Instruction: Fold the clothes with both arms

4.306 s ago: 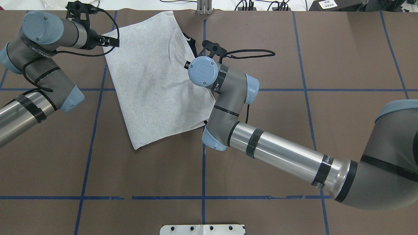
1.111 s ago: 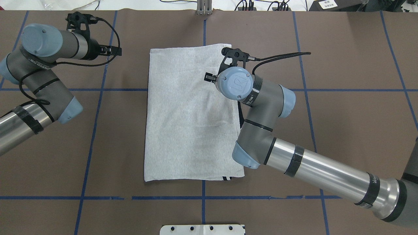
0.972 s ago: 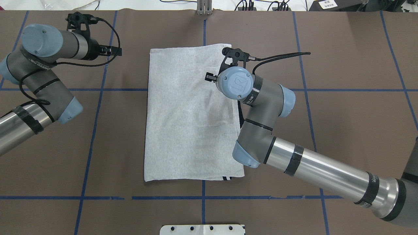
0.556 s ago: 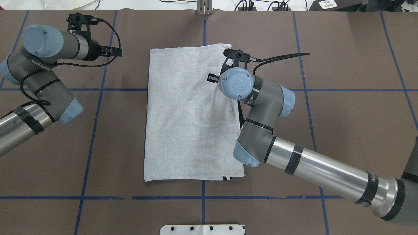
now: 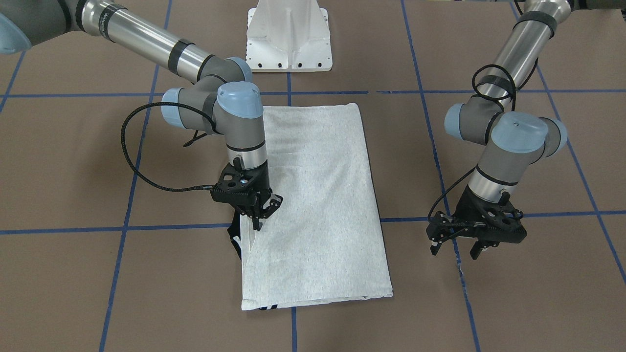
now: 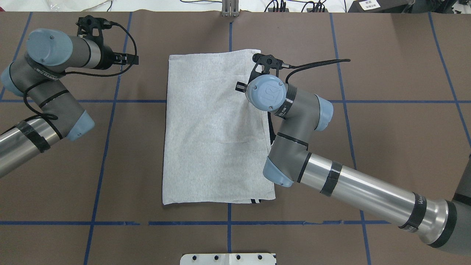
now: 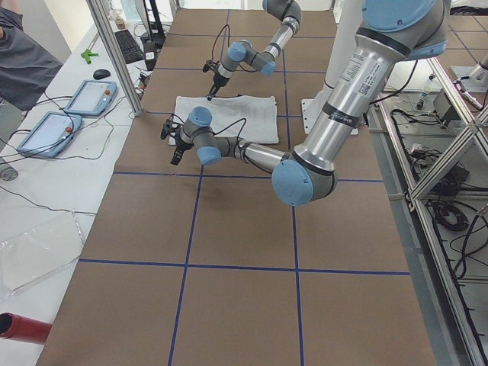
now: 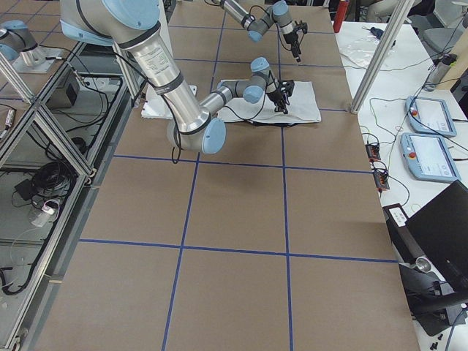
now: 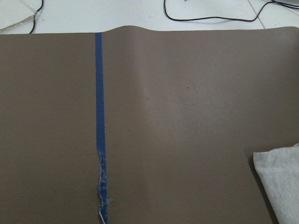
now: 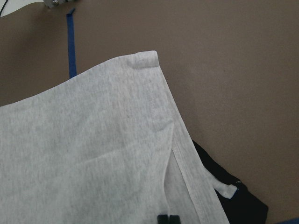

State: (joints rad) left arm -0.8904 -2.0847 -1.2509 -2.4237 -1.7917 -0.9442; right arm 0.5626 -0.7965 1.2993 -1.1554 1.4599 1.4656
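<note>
The light grey T-shirt (image 6: 213, 140) lies folded into a tall rectangle at the table's middle (image 5: 318, 205). A bit of black-and-white stripe (image 6: 256, 201) peeks out at its near edge. My right gripper (image 5: 256, 224) points down on the shirt's right side edge. Its fingertips (image 10: 167, 218) are pressed together on a raised fold of grey cloth, with black collar fabric (image 10: 224, 186) just beside. My left gripper (image 5: 454, 252) hangs open over bare table, well to the shirt's left (image 6: 134, 58). The left wrist view shows only a shirt corner (image 9: 280, 186).
Blue tape lines (image 6: 106, 147) grid the brown table cover. The white pedestal base (image 5: 288, 39) stands at the robot's side of the table. A metal bracket (image 6: 230, 11) sits at the far edge. Teach pendants (image 7: 84, 99) lie on a side bench, and a person (image 7: 23, 53) stands beyond it.
Since 4.3 s ago the shirt went from skewed at the far left to straight in the middle. In the last second the right gripper shifted slightly rightward, creasing the cloth. The left arm barely moved.
</note>
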